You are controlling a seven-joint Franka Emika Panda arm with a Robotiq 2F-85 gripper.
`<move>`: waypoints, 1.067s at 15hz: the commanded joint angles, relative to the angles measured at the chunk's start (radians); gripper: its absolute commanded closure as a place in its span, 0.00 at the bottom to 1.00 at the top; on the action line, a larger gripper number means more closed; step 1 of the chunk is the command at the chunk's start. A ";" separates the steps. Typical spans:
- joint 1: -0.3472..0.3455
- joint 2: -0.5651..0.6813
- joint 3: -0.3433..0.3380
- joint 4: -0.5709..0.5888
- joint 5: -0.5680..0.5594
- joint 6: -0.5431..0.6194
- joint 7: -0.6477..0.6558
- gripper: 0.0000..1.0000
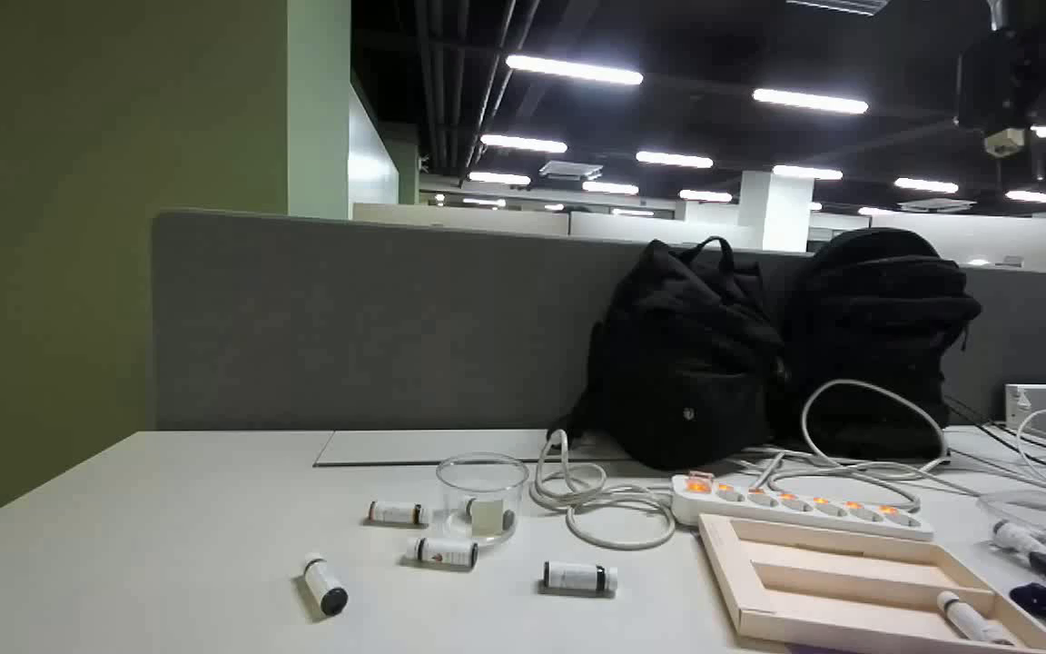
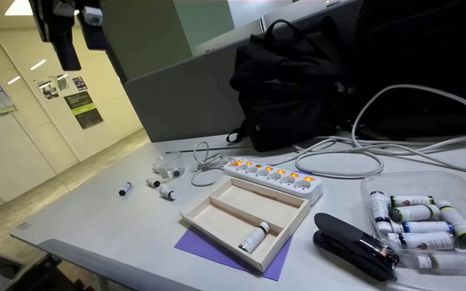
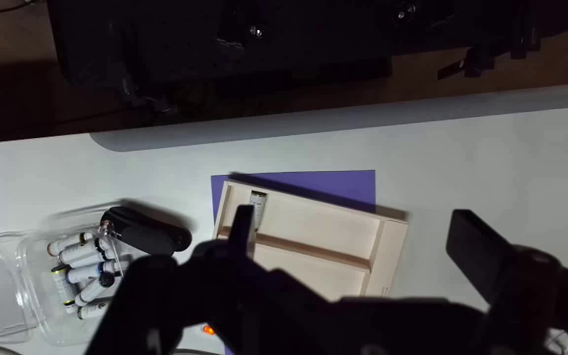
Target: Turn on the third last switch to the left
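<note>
A white power strip (image 1: 800, 513) lies on the table in both exterior views (image 2: 274, 176). Its row of switches glows orange, except one dim switch (image 2: 259, 165), third from the left in this exterior view. In the wrist view the strip (image 3: 208, 340) is mostly hidden behind my gripper; one lit switch shows. My gripper (image 3: 353, 217) is open, with its fingers wide apart and nothing between them. It hangs high above the table, at the top left of an exterior view (image 2: 81, 46) and at the top right of the other exterior picture (image 1: 1004, 136), apart from the strip.
A wooden box (image 2: 233, 211) holding a vial sits on a purple sheet (image 2: 217, 252) close in front of the strip. A black stapler (image 2: 354, 246), a clear container (image 2: 419, 178) of vials, white cables (image 2: 340, 173), a clear cup (image 1: 484, 463) and black backpacks (image 1: 686, 363) surround it.
</note>
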 commanded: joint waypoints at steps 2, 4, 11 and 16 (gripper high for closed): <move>0.010 0.000 -0.008 0.001 -0.005 -0.001 0.004 0.00; 0.010 0.000 -0.008 0.001 -0.005 -0.001 0.004 0.00; -0.015 0.026 -0.002 0.001 -0.035 0.189 0.048 0.00; -0.041 0.198 -0.014 0.065 -0.082 0.491 0.031 0.00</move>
